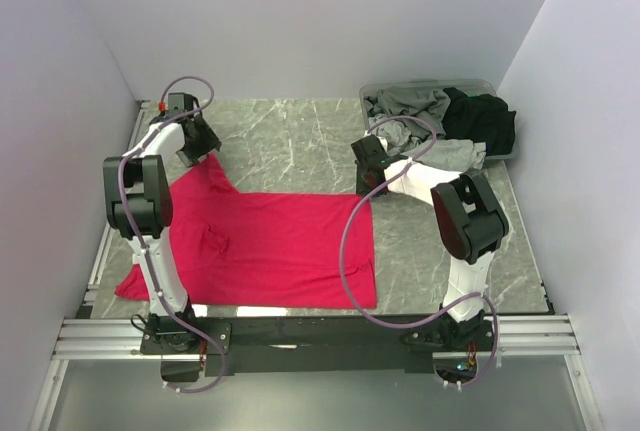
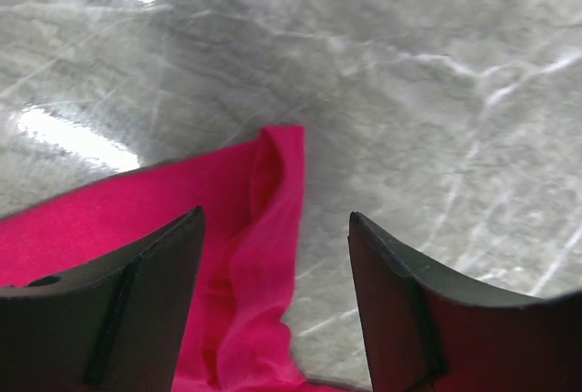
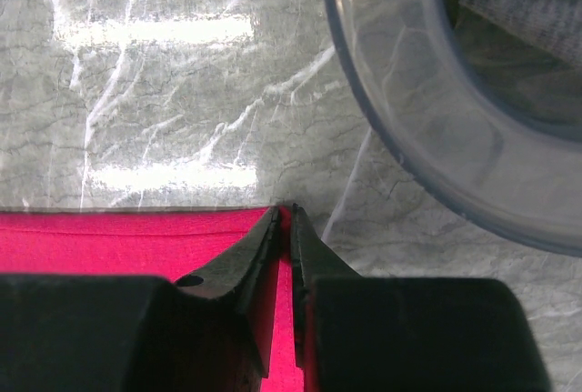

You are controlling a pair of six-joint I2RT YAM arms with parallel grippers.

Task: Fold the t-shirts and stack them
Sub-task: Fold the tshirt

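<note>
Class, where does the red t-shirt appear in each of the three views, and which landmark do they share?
Top external: red t-shirt spread flat, centre-left.
Left wrist: one corner, lower left, between the left gripper's open fingers.
Right wrist: hemmed edge along the bottom left, at the right gripper's tips.
Shared: marbled grey table.

I see a grey marble-patterned tabletop (image 1: 290, 141); a translucent grey plastic tub (image 3: 409, 137) sits at its far right corner
</note>
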